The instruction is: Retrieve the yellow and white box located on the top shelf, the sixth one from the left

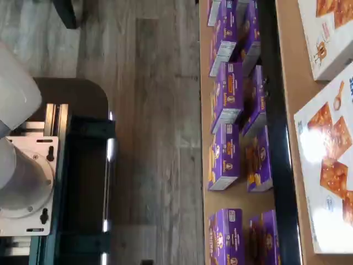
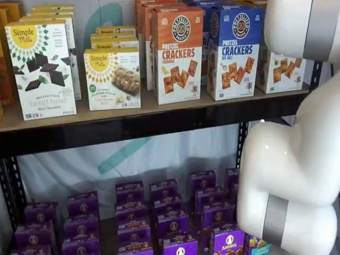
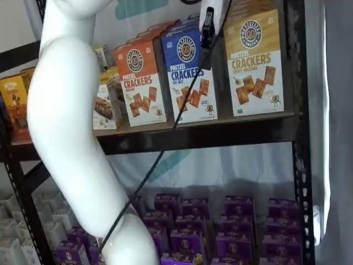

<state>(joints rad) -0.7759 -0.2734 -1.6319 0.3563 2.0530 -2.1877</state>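
The yellow and white box [image 3: 253, 61] stands upright at the right end of the top shelf [image 3: 220, 132], beside the blue-topped box [image 3: 190, 74]. In a shelf view only its white lower half [image 2: 279, 71] shows, the rest behind my white arm [image 2: 297, 159]. My gripper [image 3: 208, 33] hangs from the upper edge in front of the blue-topped box, just left of the yellow box, seen side-on with a cable trailing down. No box is in it and its jaws stand wide. The wrist view shows white cracker boxes [image 1: 331, 171] standing along the shelf board.
An orange-topped cracker box [image 2: 178, 53] and Simple Mills boxes [image 2: 111, 77] fill the top shelf leftward. Purple boxes [image 2: 170, 223] crowd the lower shelf. Black uprights [image 3: 298, 165] frame the right side. The dark mount with teal brackets [image 1: 83, 182] shows in the wrist view.
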